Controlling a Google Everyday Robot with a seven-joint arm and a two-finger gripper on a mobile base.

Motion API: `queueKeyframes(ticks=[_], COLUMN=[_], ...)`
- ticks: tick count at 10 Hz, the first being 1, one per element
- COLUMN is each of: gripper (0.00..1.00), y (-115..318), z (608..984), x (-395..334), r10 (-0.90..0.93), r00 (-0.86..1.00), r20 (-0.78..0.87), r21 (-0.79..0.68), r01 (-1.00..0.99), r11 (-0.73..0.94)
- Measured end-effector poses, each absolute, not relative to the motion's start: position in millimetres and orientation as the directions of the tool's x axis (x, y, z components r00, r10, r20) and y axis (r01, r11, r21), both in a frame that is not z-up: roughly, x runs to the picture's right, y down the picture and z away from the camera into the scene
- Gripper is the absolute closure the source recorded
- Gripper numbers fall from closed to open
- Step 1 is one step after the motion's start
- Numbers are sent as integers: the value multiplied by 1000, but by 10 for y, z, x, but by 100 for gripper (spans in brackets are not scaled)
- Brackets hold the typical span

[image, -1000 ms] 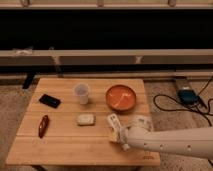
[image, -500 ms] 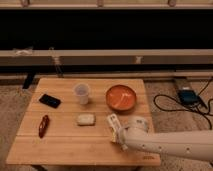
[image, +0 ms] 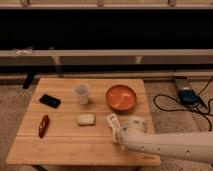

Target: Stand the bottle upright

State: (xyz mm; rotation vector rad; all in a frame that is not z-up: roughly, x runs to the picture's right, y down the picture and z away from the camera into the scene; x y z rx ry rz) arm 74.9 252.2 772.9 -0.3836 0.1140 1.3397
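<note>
The bottle [image: 111,121] is small and white with a pale label. It lies tilted on the wooden table [image: 65,145], right of centre, its far end pointing away from me. My gripper [image: 119,134] comes in from the lower right on a white arm and is shut on the bottle's near end, which it hides.
A translucent cup [image: 82,93] stands mid-table and an orange bowl [image: 120,97] sits just behind the bottle. A whitish block [image: 85,119] lies left of the bottle. A black phone [image: 50,100] and a red object [image: 44,125] lie at the left. A blue device with cables [image: 188,96] is on the floor at the right.
The gripper has closed around the bottle's near end. The arm has crept slightly forward, and the bottle has barely shifted.
</note>
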Motion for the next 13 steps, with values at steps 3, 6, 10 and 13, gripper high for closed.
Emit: queueKeyframes(ticks=[3,6,10,13], gripper=[100,100,100,100], y=[2375,2097,1872,1831], z=[7541,7264,7066,7041], x=[714,733,823,882], r10=[884,807,747,715], r00=[317,393,440,373], r20=[-344,-441,-499,-591], r21=[-189,-210,-277,-231], r01=[-945,-919,-897,-928], r11=[266,333,343,293])
